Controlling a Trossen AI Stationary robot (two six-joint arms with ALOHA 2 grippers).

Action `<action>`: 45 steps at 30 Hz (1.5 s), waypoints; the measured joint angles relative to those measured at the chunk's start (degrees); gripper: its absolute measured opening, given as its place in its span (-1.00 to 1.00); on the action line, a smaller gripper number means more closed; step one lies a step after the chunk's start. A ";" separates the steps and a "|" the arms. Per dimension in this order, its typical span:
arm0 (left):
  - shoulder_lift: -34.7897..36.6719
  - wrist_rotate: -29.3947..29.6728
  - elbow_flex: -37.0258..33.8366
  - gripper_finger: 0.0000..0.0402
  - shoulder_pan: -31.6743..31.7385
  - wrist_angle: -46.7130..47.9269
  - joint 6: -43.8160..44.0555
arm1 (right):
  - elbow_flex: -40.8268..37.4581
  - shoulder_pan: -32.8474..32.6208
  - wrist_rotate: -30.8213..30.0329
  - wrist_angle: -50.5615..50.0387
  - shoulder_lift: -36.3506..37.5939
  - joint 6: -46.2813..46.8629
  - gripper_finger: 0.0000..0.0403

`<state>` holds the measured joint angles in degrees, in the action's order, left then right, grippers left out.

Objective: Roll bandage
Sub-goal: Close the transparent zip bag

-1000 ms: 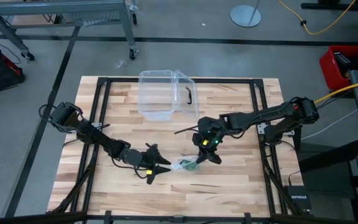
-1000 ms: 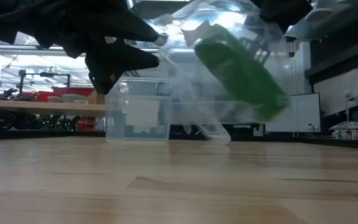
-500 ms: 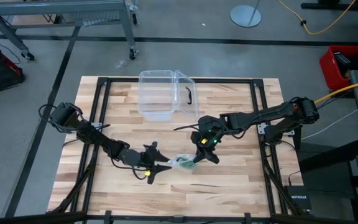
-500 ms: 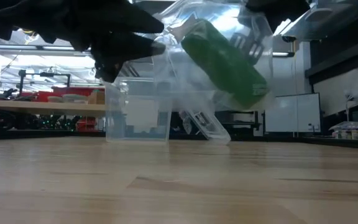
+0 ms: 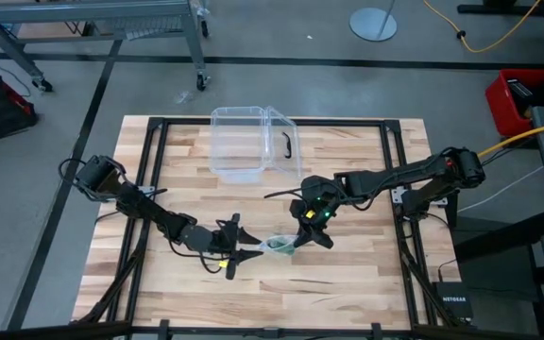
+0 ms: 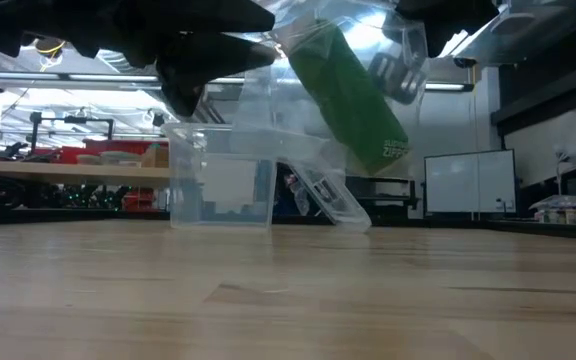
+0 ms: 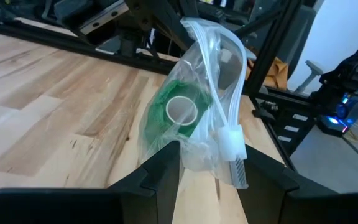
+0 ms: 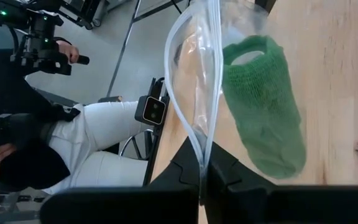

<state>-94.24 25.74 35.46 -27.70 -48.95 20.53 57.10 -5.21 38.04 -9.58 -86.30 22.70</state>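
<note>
While the right gripper (image 8: 199,180) pinches the bag (image 7: 213,93) by its edge and the left gripper (image 7: 207,165) stands part open at its zip slider, a tug could slip it free, dropping the bandage (image 8: 263,106).

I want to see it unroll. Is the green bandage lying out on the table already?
No, the bandage is a rolled-up green tube inside the clear plastic bag, which the right pincer pinches above the table.
</note>
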 joint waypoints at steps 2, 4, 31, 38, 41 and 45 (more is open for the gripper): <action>0.00 0.01 0.00 -0.34 0.00 0.00 0.00 | 0.00 0.00 0.02 -0.01 0.00 0.00 -1.00; 0.00 0.00 0.00 -0.36 0.04 0.04 -0.17 | 0.00 0.00 0.03 -0.02 0.00 0.00 -1.00; 0.46 2.09 0.00 -1.00 -5.09 1.63 12.51 | 0.00 0.00 -8.64 -11.15 -0.04 -6.76 -0.91; 1.46 3.15 -0.02 -1.00 -5.05 2.76 12.43 | 0.00 0.00 -12.04 -14.47 -0.04 -9.62 -0.98; 1.53 2.37 -0.02 -1.00 -5.38 8.39 19.66 | 0.00 0.00 -11.89 -14.02 -0.04 -9.90 -0.95; 1.53 1.46 -0.04 -1.00 -6.00 17.95 32.00 | 0.00 -0.02 -11.56 -13.80 -0.04 -12.71 -0.86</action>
<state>-92.71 27.19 35.42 -33.70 -31.00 52.54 57.10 -5.23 26.48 -23.39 -86.35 9.99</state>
